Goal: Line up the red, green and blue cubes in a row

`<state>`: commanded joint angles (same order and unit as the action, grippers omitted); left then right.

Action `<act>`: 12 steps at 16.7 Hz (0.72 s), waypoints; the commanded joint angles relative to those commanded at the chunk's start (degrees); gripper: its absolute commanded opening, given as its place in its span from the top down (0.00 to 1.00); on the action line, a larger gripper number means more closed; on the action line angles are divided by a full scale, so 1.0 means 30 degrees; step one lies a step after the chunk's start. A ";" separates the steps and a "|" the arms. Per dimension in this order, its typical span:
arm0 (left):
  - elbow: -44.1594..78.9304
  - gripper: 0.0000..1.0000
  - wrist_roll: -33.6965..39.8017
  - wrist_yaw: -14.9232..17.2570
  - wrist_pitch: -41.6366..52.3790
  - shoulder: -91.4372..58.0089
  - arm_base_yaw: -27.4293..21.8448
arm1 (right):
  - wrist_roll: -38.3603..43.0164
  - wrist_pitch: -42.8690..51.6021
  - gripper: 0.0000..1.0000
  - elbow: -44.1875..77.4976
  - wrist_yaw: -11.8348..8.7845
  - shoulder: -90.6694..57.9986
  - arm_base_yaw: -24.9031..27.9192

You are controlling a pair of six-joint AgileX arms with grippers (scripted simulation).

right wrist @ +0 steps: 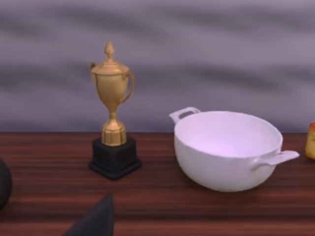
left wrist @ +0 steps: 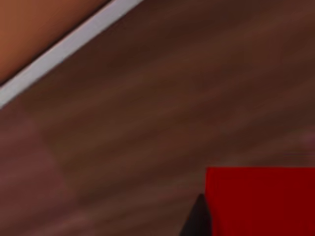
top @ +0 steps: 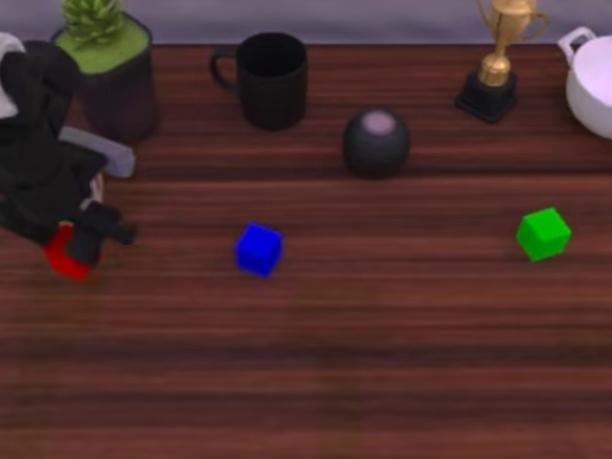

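**Soft, even light, mild blur**

Top view: flat diffuse light, no glare. Faint dark shadow beside blue cube [top: 258, 249] and green cube [top: 543, 233]. Left wrist view very blurred, close up. Right wrist view: white bowl [right wrist: 227, 147] evenly lit, backgrd hazy.

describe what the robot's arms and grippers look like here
Only the left arm shows in the top view: bulky matte black segments with a pale grey piece near the wrist. Its left gripper is black and blocky. A dark finger tip shows in the left wrist view. No cables or markings visible.
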<state>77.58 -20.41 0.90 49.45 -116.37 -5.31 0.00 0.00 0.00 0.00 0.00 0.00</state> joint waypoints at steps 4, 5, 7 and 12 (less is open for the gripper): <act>0.1314 1.00 0.0051 -0.0032 0.2424 0.1120 0.0195 | 0.0000 0.0000 0.00 0.0000 0.0000 0.0000 0.0000; 0.1408 1.00 0.0056 -0.0034 0.2563 0.1232 0.0209 | 0.0000 0.0000 0.00 0.0000 0.0000 0.0000 0.0000; 0.1410 1.00 0.0056 -0.0034 0.2566 0.1235 0.0209 | 0.0000 0.0000 0.00 0.0000 0.0000 0.0000 0.0000; 0.1212 1.00 0.1319 -0.0091 0.2633 0.1312 -0.0856 | 0.0000 0.0000 0.00 0.0000 0.0000 0.0000 0.0000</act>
<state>81.21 -16.46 0.63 57.35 -112.43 -7.88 0.00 0.00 0.00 0.00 0.00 0.00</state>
